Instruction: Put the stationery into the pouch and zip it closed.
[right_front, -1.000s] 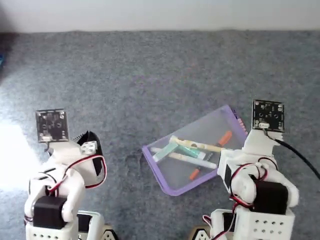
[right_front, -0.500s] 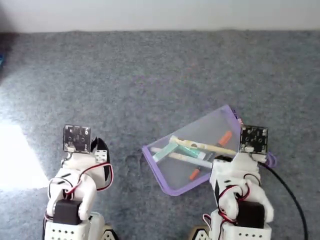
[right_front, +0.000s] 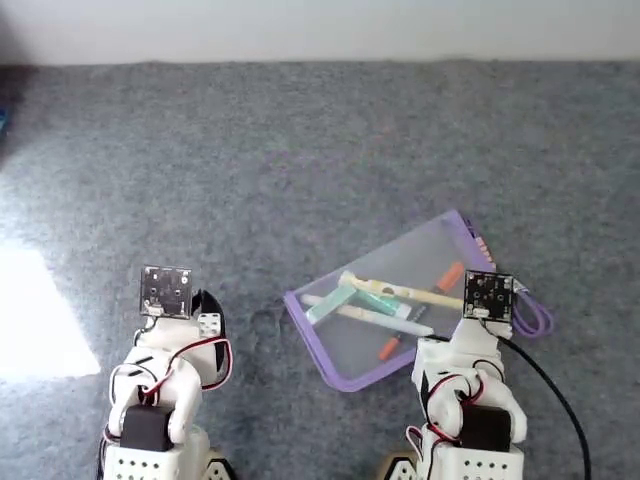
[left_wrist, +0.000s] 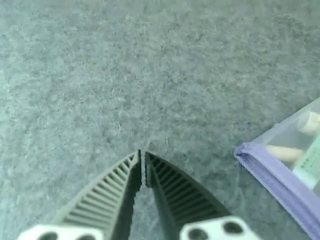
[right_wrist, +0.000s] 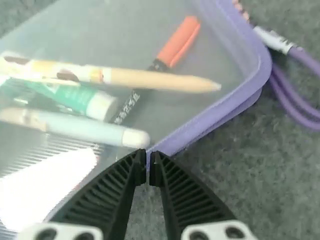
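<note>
A clear pouch with purple edging lies on the grey carpet between the two arms, holding several pens and markers. Its purple wrist loop trails off the right corner. In the right wrist view my right gripper is shut with nothing in it, tips at the pouch's purple edge; an orange-capped pen and a cream pen show through the plastic. My left gripper is shut and empty over bare carpet, with the pouch corner off to its side.
Grey carpet covers the whole surface up to a pale wall at the back. A bright patch of light falls at the left edge. Both arm bases stand at the front edge.
Both arms have drawn back toward their bases. The right gripper has come off the pouch's right corner, leaving the purple loop uncovered. The pouch has stayed in place.
</note>
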